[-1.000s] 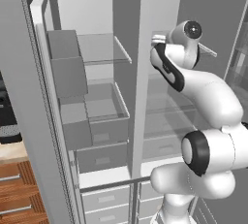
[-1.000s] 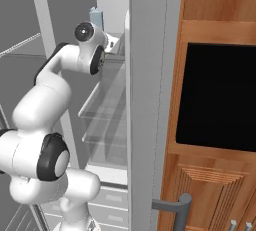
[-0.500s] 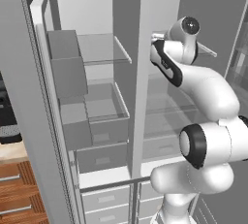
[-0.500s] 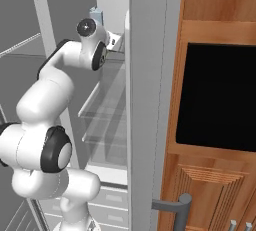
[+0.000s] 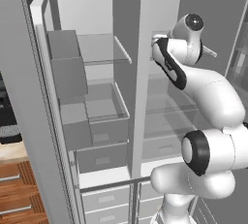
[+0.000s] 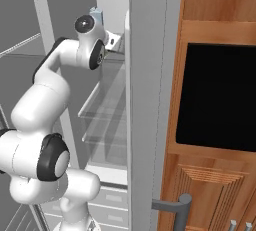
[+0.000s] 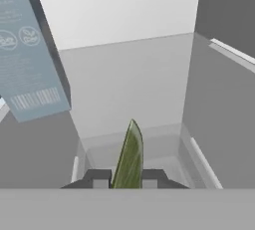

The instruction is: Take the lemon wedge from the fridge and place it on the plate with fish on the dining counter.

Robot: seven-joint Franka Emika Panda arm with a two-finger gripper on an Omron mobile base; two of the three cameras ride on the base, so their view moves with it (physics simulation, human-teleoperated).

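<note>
Print on the pale blue carton (image 7: 31,50) is too blurred to read; gripper (image 7: 125,178) pinches the green lemon wedge (image 7: 129,157).

The fridge (image 5: 145,48) looks like matt grey plastic, its shelves (image 5: 104,48) clear and glassy. The arm (image 5: 213,97) is glossy white with black joints. To the right, the cabinet (image 6: 220,15) is grained wood around a glossy black oven (image 6: 220,95). The wedge (image 7: 130,159) is dull yellow-green; the carton (image 7: 27,50) is printed matt card.
</note>
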